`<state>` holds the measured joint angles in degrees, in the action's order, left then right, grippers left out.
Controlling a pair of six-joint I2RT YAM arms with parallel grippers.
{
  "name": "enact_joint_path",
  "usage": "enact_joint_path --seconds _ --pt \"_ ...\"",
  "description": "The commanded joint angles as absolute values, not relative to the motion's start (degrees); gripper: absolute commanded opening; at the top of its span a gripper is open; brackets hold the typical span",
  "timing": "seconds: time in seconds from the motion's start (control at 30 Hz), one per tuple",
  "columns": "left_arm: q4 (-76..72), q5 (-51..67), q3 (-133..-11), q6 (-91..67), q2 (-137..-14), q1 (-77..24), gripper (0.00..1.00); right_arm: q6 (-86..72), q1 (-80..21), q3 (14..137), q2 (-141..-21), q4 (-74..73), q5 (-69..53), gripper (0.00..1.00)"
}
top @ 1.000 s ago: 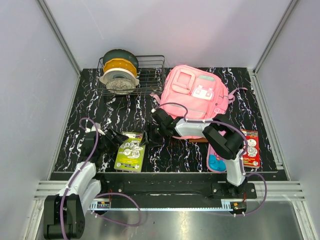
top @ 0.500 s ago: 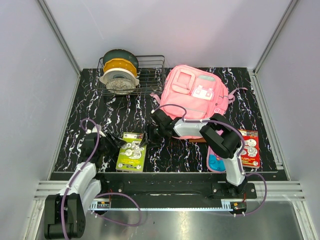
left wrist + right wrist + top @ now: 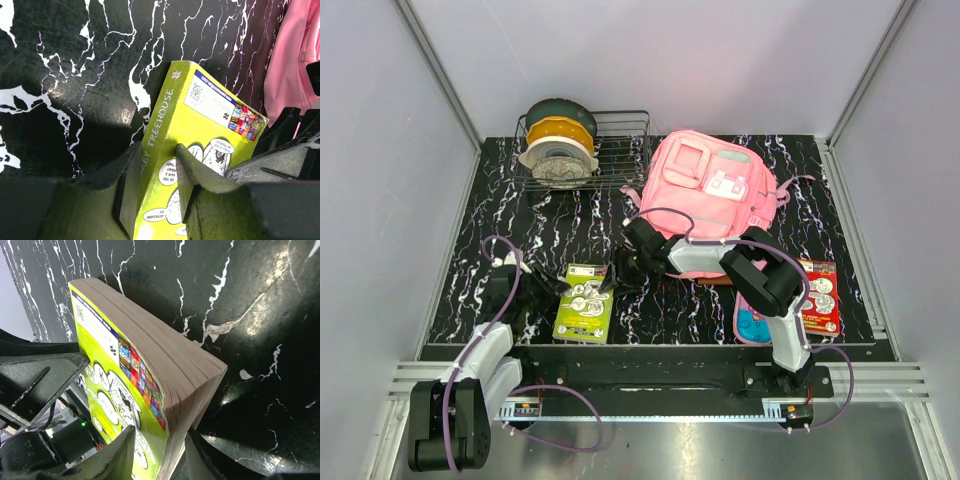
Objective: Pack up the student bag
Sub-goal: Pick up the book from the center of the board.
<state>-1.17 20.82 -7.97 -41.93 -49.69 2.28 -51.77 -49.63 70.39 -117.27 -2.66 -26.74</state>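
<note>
A lime-green paperback book lies at the front left of the black marbled table, one edge lifted. My left gripper is shut on its spine side; in the left wrist view the fingers clamp the book across spine and cover. My right gripper is part open on the opposite side. In the right wrist view its jaws straddle the book at the page edge, one on the cover and one beneath. The pink student bag lies behind the right arm, and its fabric shows at the left wrist view's right edge.
A wire basket at the back left holds plates and bowls. A pink pencil case and a red book lie at the front right, partly under the right arm. Grey walls enclose the table.
Both grippers have narrowed onto the green book, the left one the most. The book has stayed in about the same spot.
</note>
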Motion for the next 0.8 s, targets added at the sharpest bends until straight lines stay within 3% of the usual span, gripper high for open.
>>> enact_joint_path --seconds 0.0,0.17,0.2,0.23,0.3,0.4,0.5,0.57,0.7,0.77 --pt "-4.9 30.1 -7.8 -43.3 -49.9 1.3 0.34 -52.0 -50.4 70.6 -114.9 7.8 -27.2 0.47" --pt "-5.8 30.8 -7.9 -43.2 -50.0 1.3 0.32 -51.7 -50.5 70.0 -113.7 10.9 -27.8 0.31" --pt "-5.9 30.8 -8.0 -43.1 -49.9 1.3 0.32 -51.1 -50.4 69.9 -113.4 11.2 -27.6 0.16" --pt "-5.8 30.8 -8.0 -43.1 -50.0 1.3 0.31 -50.8 -50.4 69.8 -112.9 11.1 -27.3 0.15" --pt "-6.2 31.0 -8.0 -43.1 -50.0 1.3 0.31 -50.4 -50.4 70.1 -112.9 10.6 -27.4 0.28" --pt "-6.9 31.5 -7.9 -43.3 -50.1 1.3 0.30 -50.7 -50.4 70.8 -114.0 10.7 -29.2 0.36" --pt "-7.7 32.0 -7.8 -43.6 -50.0 1.3 0.29 -51.5 -50.4 70.7 -114.7 12.5 -30.3 0.36" --pt "-8.1 32.3 -7.9 -43.6 -50.0 1.4 0.29 -50.9 -50.5 71.9 -115.3 10.0 -30.1 0.48" --pt "-8.4 32.6 -8.0 -43.6 -50.1 1.4 0.28 -50.5 -50.4 72.9 -115.9 7.6 -28.9 0.51" --pt "-8.4 32.6 -8.0 -43.6 -50.1 1.3 0.28 -50.4 -50.4 73.4 -116.3 5.7 -28.3 0.42"
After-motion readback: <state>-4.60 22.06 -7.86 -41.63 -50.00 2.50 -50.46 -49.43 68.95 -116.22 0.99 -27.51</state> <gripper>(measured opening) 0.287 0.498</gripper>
